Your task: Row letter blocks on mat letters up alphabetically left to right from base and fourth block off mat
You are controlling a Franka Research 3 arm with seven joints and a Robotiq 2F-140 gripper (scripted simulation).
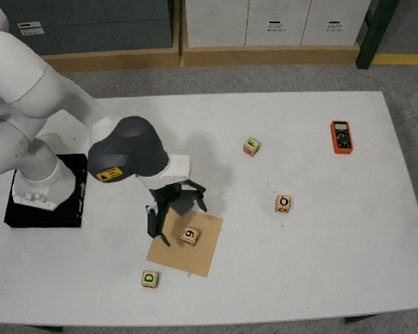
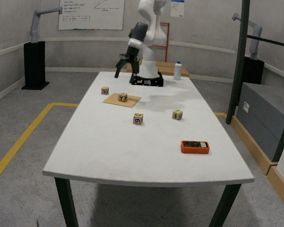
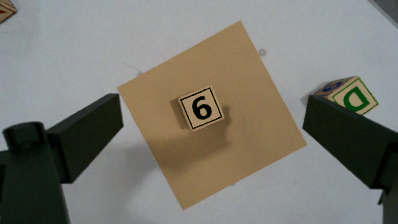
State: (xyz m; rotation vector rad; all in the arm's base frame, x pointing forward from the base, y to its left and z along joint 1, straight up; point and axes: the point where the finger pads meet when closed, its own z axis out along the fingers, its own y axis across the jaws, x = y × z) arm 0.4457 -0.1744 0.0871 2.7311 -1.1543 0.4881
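In the top view, the mat [image 1: 204,257] [image 2: 111,100] [image 3: 240,160] at lower centre is plain tan — and the pale wooden block [image 1: 190,235] [image 2: 122,97] [image 3: 201,108] on it has a black 6 in a thin black square border. The block at lower left [image 1: 149,279] [image 2: 105,90] [image 3: 354,96] bears a green D, the one right of upper centre [image 1: 251,146] [image 2: 177,114] a green F, the one right of centre [image 1: 282,203] [image 2: 138,118] a black Q — while the multimeter [image 1: 341,137] [image 2: 195,147] at upper right is orange with a black face, and the tabletop [image 1: 332,270] [image 2: 114,151] [image 3: 90,45] is off-white.
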